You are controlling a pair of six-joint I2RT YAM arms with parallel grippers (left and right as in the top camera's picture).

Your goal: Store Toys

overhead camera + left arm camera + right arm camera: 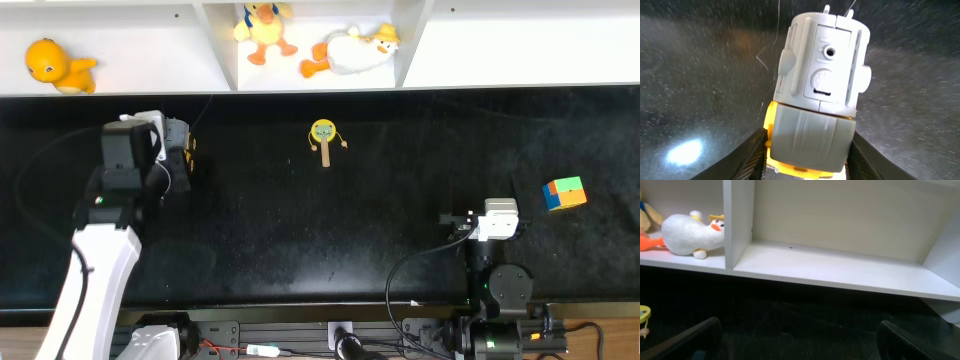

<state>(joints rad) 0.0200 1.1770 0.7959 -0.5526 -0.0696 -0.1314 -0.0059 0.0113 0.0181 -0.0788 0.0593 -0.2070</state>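
The grey-and-yellow robot toy [820, 75] is clamped at its lower body between the left gripper [807, 161]'s two fingers [754, 159], head pointing away from the wrist. Holding it low probably leaves the head free to enter a compartment first. In the top view the toy and gripper sit over the black table [260, 240], just in front of the white shelf [500, 50] and facing the wall between its left and middle compartments. The toy is lifted off the table.

The shelf's left compartment holds a yellow duck plush [58, 65]. The middle one holds a duckling plush [264, 28] and a white goose plush [348, 52] side by side, so soft toys seem to be grouped there. The right compartment is bare.

A small rattle drum [323, 138] lies on the table in front of the middle compartment. A colour cube [565, 193] lies further out from the shelf, below its right compartment, likely waiting its turn.

The right gripper [495, 218] is well back from the shelf with its fingers spread wide and grasping nothing. It faces the bare compartment, ready for the cube.
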